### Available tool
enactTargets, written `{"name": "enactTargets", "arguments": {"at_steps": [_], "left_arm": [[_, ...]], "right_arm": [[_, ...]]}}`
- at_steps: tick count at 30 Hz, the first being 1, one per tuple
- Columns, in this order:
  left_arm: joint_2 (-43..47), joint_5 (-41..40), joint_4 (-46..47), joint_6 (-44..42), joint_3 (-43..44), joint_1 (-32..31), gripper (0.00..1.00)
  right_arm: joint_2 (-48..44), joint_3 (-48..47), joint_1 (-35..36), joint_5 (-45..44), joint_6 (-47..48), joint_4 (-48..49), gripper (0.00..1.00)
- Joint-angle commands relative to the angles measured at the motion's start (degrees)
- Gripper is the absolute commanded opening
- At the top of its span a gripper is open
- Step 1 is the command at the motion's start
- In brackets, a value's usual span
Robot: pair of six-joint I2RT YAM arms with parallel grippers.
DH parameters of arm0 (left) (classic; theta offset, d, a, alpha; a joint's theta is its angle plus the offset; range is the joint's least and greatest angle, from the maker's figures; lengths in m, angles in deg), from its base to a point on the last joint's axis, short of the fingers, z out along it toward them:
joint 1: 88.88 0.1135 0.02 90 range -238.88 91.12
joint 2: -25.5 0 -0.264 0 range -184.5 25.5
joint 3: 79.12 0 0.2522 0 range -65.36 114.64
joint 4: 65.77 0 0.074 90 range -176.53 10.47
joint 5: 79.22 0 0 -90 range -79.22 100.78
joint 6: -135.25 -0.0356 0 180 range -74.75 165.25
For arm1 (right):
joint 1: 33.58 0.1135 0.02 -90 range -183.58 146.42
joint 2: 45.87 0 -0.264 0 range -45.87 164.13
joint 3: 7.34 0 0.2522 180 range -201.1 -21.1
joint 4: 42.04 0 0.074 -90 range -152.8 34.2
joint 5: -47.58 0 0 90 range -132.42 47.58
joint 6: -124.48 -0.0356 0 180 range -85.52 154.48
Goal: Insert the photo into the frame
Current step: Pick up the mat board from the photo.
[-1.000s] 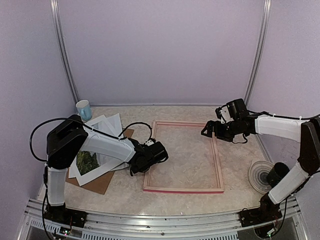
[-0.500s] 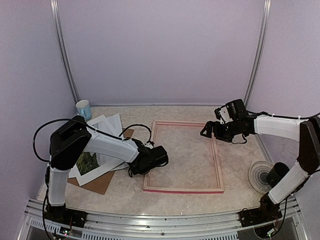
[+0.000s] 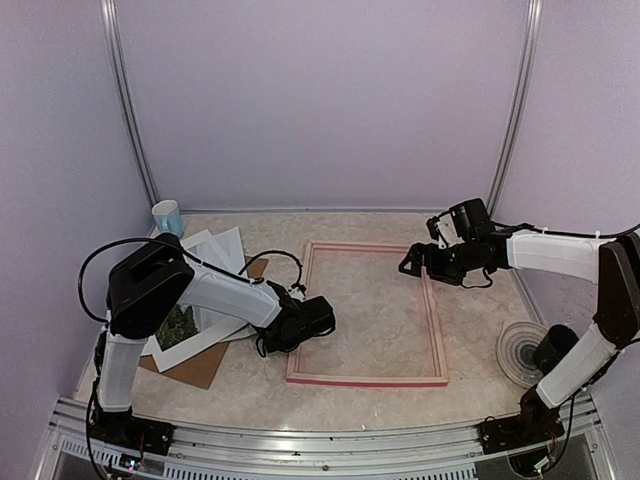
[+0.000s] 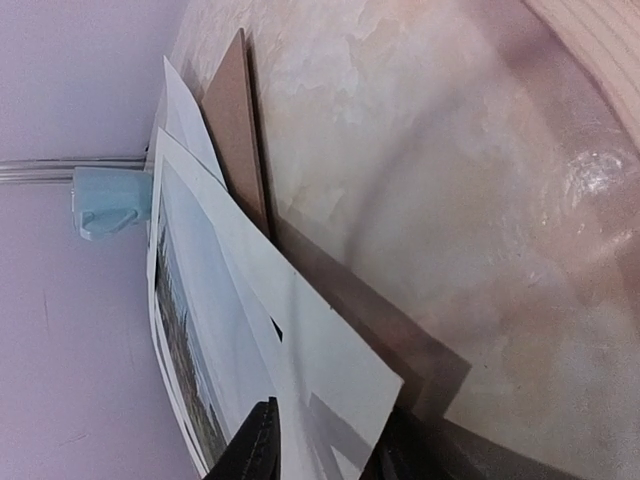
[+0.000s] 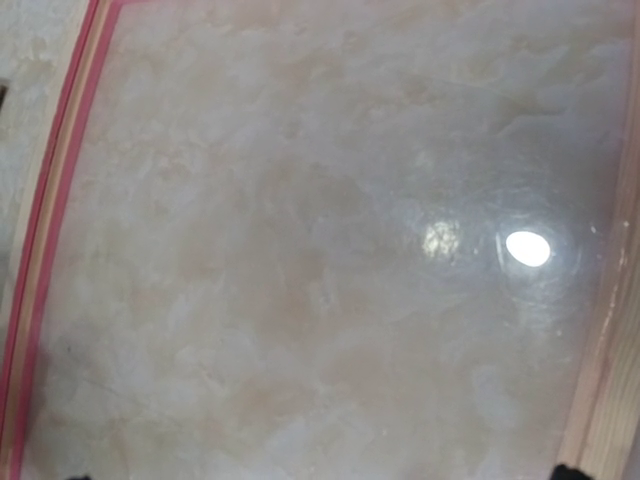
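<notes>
Where photo (image 3: pixel 176 325) lies under white mat (image 3: pixel 203 335), dark green shows; left claw (image 3: pixel 262 344), right claw (image 3: pixel 406 267) both apart.

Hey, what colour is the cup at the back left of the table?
Light blue; the cup shows best in the top external view.

The frame (image 3: pixel 367 380) lies flat, the right gripper (image 3: pixel 408 267) above its far-right corner.

Lilac walls (image 3: pixel 320 100), marbled beige table (image 3: pixel 250 385).
</notes>
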Motion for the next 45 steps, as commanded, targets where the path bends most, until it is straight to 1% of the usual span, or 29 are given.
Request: {"name": "enactTargets", "arguments": {"at_steps": [1, 4, 6, 13, 20, 26, 32, 40, 45], "left_arm": [[-1.7, 2.1, 1.5, 0.0, -0.5, 1.1, 0.31], [-1.4, 2.1, 2.4, -0.4, -0.7, 1.8, 0.2], [-0.7, 2.2, 3.1, -0.6, -0.9, 1.8, 0.15], [1.3, 1.7, 3.9, -0.1, 0.0, 1.1, 0.09], [3.0, -0.2, 1.6, 2.4, 1.6, -0.5, 0.1], [5.3, -0.8, 1.6, 3.4, 1.3, -1.4, 0.1], [7.5, -0.9, 0.5, 5.0, 1.8, -3.5, 0.07], [11.6, -0.3, -0.2, 6.9, 2.1, -7.6, 0.07], [12.4, 0.3, -0.8, 8.3, 3.1, -11.2, 0.07]], "right_arm": [[0.2, -1.5, 0.6, -0.1, 0.3, -0.3, 0.99], [0.2, -1.4, 0.5, 0.0, 0.2, -0.2, 0.99], [0.1, -1.4, 0.5, 0.0, 0.2, -0.1, 0.99], [-0.2, -1.2, 0.6, -0.1, 0.0, -0.1, 0.99], [-0.3, -0.9, 0.8, -0.1, -0.1, 0.2, 0.99], [-0.4, -0.9, 0.9, -0.2, -0.1, 0.2, 0.99], [-0.4, -1.2, 0.9, -0.2, -0.1, -0.1, 0.99], [-0.5, -1.3, 0.9, -0.2, 0.2, -0.9, 0.99], [-0.4, -1.1, 0.9, 0.3, 0.0, -0.9, 0.99]]}}
